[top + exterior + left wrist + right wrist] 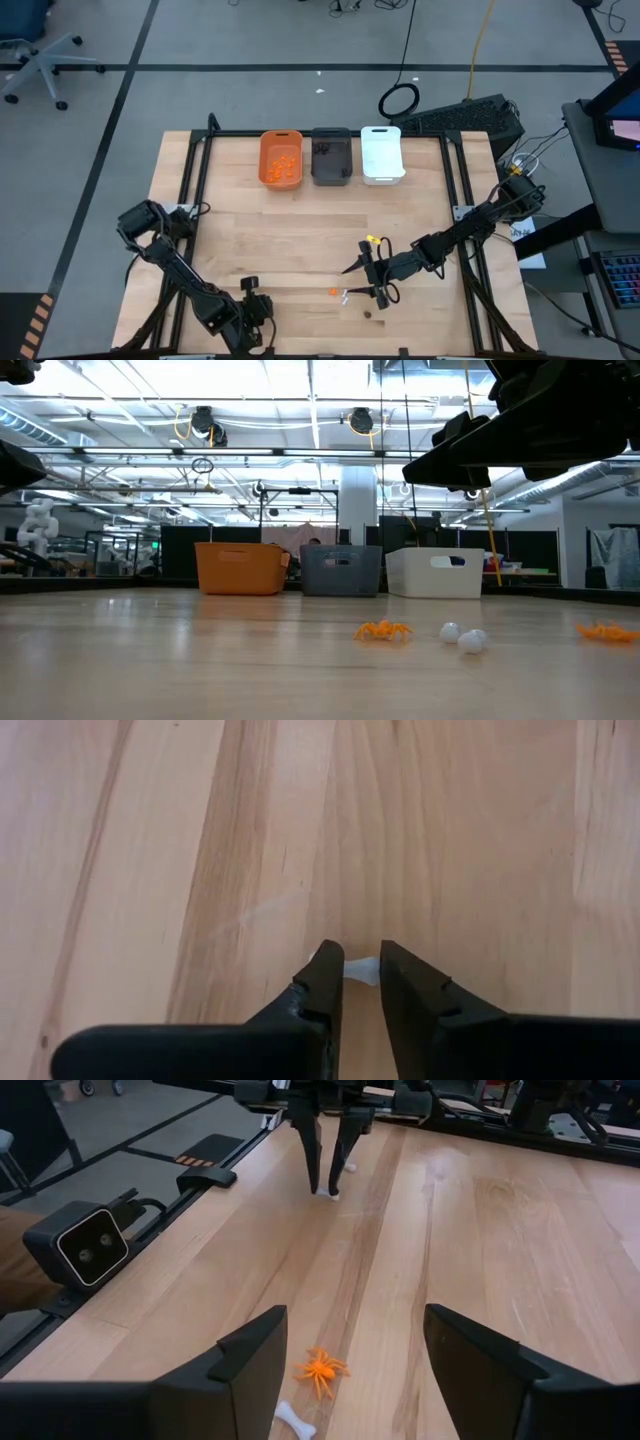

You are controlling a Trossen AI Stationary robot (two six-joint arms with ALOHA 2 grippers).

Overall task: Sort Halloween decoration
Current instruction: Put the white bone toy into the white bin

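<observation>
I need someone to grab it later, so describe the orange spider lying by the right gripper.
On the wooden table, near its front edge, hovers the open right gripper. The orange spider lies beneath it, legs splayed, beside a white bone.

Three bins (pixel 331 156), two arms (pixel 180 270) – two orange spiders (pixel 382 630), white bones (pixel 450 631)

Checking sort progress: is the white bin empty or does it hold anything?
Apparently empty. From above, the white bin shows only plain white floor, while the orange bin beside the grey one holds orange pieces.

Wooden table (pixel 300 240), three bins (pixel 331 156), decorations (pixel 333 292)
</observation>
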